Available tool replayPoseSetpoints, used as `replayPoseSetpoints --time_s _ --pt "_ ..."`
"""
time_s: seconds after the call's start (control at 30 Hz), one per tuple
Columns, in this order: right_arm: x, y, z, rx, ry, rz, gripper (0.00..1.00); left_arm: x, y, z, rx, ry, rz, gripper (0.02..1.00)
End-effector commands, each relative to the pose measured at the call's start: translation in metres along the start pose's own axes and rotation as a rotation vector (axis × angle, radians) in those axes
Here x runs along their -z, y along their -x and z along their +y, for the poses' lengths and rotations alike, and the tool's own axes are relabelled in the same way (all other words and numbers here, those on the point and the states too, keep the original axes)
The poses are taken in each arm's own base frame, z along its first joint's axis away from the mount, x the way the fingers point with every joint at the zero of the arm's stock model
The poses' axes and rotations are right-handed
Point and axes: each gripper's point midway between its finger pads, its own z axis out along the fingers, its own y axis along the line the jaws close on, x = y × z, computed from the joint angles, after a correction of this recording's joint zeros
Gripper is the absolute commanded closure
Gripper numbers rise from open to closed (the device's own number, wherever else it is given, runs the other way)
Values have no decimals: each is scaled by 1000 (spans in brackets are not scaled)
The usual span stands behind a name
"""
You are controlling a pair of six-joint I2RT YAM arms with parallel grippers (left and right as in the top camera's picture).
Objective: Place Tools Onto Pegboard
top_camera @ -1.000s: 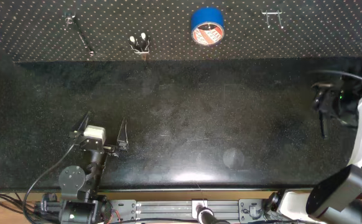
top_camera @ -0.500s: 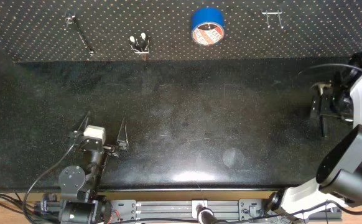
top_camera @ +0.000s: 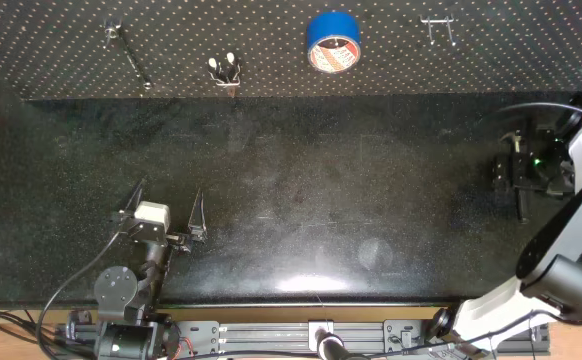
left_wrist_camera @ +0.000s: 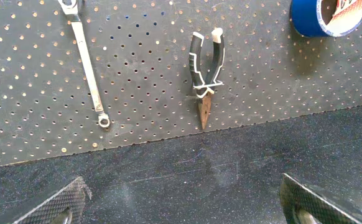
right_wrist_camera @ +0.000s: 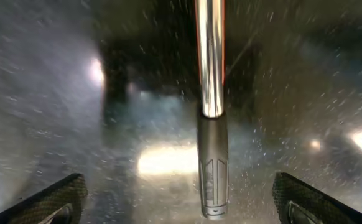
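A hammer (right_wrist_camera: 211,163) with a chrome shaft and dark handle lies flat on the black table near its right edge (top_camera: 519,203). My right gripper (top_camera: 509,172) hovers just above it, open; the tool sits between the spread fingers (right_wrist_camera: 51,203) without contact. My left gripper (top_camera: 168,192) stands open and empty at the table's front left (left_wrist_camera: 187,214). On the pegboard (top_camera: 51,50) hang a wrench (left_wrist_camera: 88,65), pliers (left_wrist_camera: 204,68) and a blue tape roll (top_camera: 333,42).
A bare double-prong hook (top_camera: 438,28) sticks out of the pegboard at the upper right. The wide black tabletop (top_camera: 321,190) lies between the two arms. Cables run along the front edge by the arm bases.
The right arm has lowered its wrist and turned above the hammer. The left arm and the hung tools have not moved.
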Motion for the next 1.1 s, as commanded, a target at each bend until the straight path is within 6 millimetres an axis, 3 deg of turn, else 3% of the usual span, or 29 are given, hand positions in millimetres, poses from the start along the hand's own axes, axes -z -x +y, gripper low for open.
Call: replayPoseSetpoints --time_s 0.03,0.17,0.6,1.1 --pt "-5 -1 -14 8 -41 32 25 1 0 -3 -12 -20 -5 23" --pt "-5 -2 -26 22 -92 51 25 1 0 -3 -12 -20 -5 23" --pt "-14 8 -32 105 -103 37 25 1 0 -3 -12 -20 -5 23" --pt "-17 29 -8 99 59 -79 25 1 0 -3 -12 -20 -4 25"
